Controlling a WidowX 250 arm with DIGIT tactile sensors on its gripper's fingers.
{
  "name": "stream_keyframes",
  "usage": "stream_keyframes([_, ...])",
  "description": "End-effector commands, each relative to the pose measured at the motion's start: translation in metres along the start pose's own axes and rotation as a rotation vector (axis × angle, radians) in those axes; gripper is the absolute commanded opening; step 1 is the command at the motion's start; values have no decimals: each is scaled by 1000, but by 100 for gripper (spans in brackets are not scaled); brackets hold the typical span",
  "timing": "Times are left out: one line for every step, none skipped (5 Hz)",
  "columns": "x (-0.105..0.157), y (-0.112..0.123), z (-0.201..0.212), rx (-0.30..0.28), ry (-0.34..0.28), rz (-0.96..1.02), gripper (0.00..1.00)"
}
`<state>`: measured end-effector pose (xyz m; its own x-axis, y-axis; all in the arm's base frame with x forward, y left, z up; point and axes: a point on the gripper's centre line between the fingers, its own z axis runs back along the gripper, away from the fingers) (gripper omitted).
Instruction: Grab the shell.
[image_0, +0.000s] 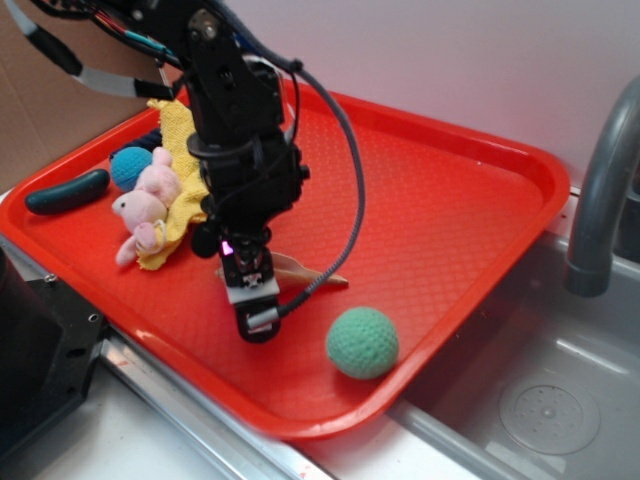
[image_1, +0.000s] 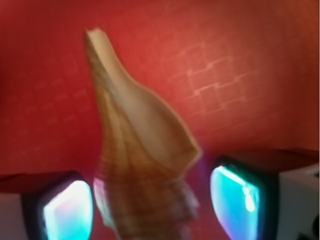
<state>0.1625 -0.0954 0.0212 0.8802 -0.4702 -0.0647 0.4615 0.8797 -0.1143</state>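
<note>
**Mia:** When you look at the red tray (image_0: 480, 190), where is the shell (image_0: 305, 270)?

**Ben:** It lies flat on the tray, near the middle. The end effector (image_0: 255, 300) is right down over it, so only a bit of tan pokes out to the side.

**Mia:** Is the end effector holding it?

**Ben:** Not that I can see. Up close, the shell (image_1: 145, 150) sits between the two fingers (image_1: 67, 210), with its fat end by them and its thin tail pointing away. The fingers are apart, one on each side, and red tray shows in the gaps.

**Mia:** What else is on the tray?

**Ben:** A green ball (image_0: 362, 342) sits near the shell, close to the front rim. A pink plush toy (image_0: 143, 208) lies on a yellow cloth (image_0: 180, 135) farther back. A blue ball (image_0: 129, 165) is behind them.

**Mia:** And next to the tray?

**Ben:** A gray faucet (image_0: 600, 190).
</note>
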Motion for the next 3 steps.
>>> stream_keyframes([1, -18, -12, 11, 6, -30, 100])
stream_keyframes([4, -12, -10, 15, 8, -18, 0])
stream_keyframes([1, -10, -5, 19, -4, -15, 0])
